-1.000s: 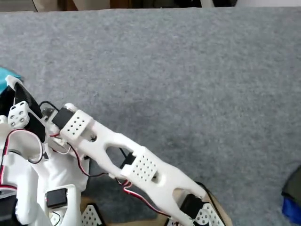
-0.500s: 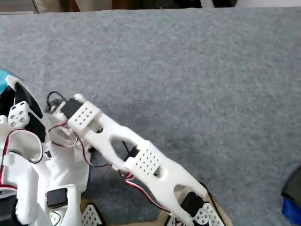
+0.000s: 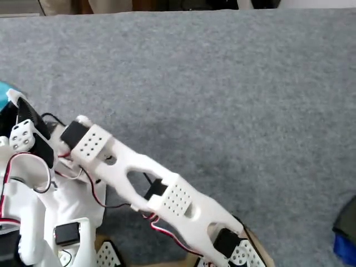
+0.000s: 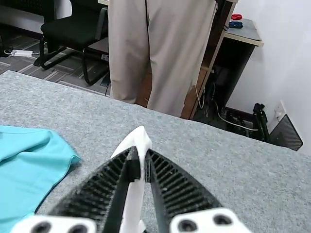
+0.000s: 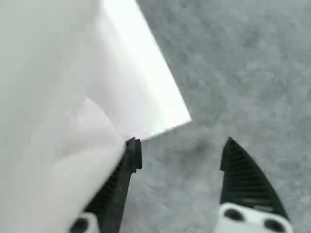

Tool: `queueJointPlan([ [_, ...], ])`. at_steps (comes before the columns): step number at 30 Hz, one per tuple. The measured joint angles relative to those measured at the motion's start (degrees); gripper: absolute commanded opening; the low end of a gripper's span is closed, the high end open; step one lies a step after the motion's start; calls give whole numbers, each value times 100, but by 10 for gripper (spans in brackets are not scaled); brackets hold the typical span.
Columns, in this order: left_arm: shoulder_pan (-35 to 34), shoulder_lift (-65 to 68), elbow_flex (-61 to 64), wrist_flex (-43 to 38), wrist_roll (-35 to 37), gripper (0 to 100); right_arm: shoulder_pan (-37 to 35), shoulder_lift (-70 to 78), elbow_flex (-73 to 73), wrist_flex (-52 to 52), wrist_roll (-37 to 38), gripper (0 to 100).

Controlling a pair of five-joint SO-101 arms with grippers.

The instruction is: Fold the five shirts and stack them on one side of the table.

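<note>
A white shirt [image 5: 73, 87] lies on the grey table, and a corner of it reaches the gap of my right gripper [image 5: 181, 149]. That gripper is open just above the cloth, with one black finger [image 5: 127, 156] at the shirt's edge and the other over bare table. In the high view the right arm [image 3: 139, 172] stretches from the near edge to the near left, over the white shirt [image 3: 75, 203]. My left gripper [image 4: 139, 154] is shut on a piece of the white shirt and raised at the far left [image 3: 19, 105]. A teal shirt [image 4: 24, 165] lies beside it at the table's left edge [image 3: 6, 92].
The grey table [image 3: 233, 89] is bare across the middle and back. A dark and blue bundle of cloth [image 3: 346, 231] lies at the near right edge. Arm bases and cables [image 3: 33, 222] crowd the near left corner.
The right arm's wrist swung a little away from the left arm and then back toward it, staying over the white shirt. The left arm has kept still.
</note>
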Motion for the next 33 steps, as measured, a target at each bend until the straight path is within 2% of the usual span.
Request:
queueJointPlan([
  [8,0,0,-9,0,0,20,-62,448,0,-651,0,267],
  [16,0,0,-9,0,0,20,-18,668,-88,-668,0,5],
  [26,0,0,-9,0,0,20,167,747,-607,35,0,5],
  [33,0,0,-9,0,0,20,1081,747,-1336,149,0,5],
])
